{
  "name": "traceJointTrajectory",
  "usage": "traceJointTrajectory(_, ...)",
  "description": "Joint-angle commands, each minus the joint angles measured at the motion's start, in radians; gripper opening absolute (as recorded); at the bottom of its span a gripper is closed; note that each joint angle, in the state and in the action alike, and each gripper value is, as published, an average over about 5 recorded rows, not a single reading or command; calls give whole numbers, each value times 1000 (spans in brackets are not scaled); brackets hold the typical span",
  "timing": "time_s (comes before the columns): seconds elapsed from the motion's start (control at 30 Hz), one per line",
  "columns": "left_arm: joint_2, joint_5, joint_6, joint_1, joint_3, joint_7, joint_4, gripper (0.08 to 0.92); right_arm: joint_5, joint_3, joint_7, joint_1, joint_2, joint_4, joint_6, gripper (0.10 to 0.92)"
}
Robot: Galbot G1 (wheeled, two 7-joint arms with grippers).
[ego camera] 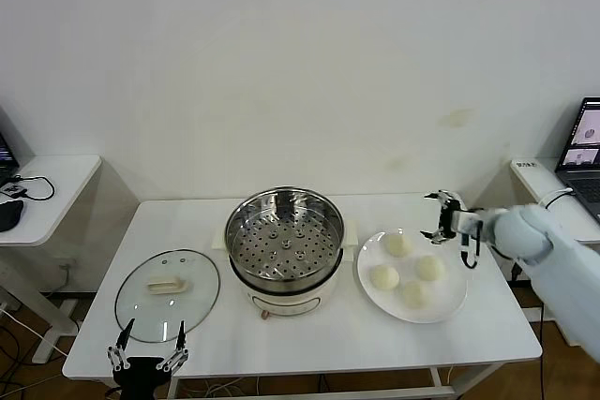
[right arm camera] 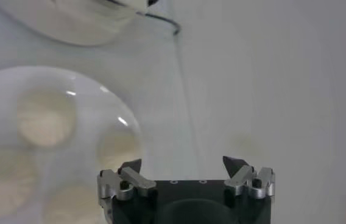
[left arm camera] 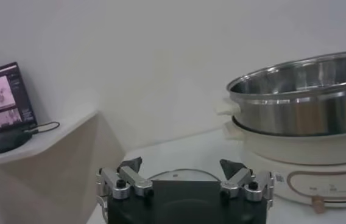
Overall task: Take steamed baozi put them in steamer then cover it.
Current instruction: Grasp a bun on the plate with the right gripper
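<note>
Nearest to me, at the front edge of the white table (ego camera: 281, 339), my left gripper (ego camera: 147, 359) hovers with its fingers spread wide and nothing between them. Just beyond it the cover (ego camera: 167, 293) lies flat on the tabletop: a round clear glass lid with a thin metal rim and a cream rectangular handle in its middle. From my left wrist I see only a sliver of that rim (left arm camera: 182, 171) past my own fingers (left arm camera: 124, 181).

To the right of the lid stands the steamer (ego camera: 284, 236), a shiny steel pot with a perforated tray inside, seated on a white electric base. It is uncovered and holds no buns.

Further right, the white plate (ego camera: 453, 302) carries all four steamed baozi (ego camera: 383, 277), smooth, round and cream-white, set close together in a loose diamond.

My right gripper (ego camera: 448, 223) hovers above the table's back right corner, just beyond the plate's far rim, fingers fully parted and holding nothing. From that wrist the plate (right arm camera: 103, 103) and its pale buns (right arm camera: 46, 119) lie below and off to one side.

Beyond the table rises a plain white wall (ego camera: 300, 63), with a laptop (ego camera: 583, 147) on a side desk at far right.
</note>
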Motion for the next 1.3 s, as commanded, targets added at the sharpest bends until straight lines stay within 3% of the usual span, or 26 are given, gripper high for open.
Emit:
traceJointTrajectory(0.03,0,6,2,0,0,1,0,823,13,-363,-196,272,80,-202,39,823)
traceJointTrajectory(0.67,-8,12,-2,0,-14,6,2,823,-90,-307,-117,194,306,-480,69,823)
traceJointTrajectory(1.3,-11,19,-10,6,-18,5,-6,823,-144,-274,-66,176,399,-564,69,816)
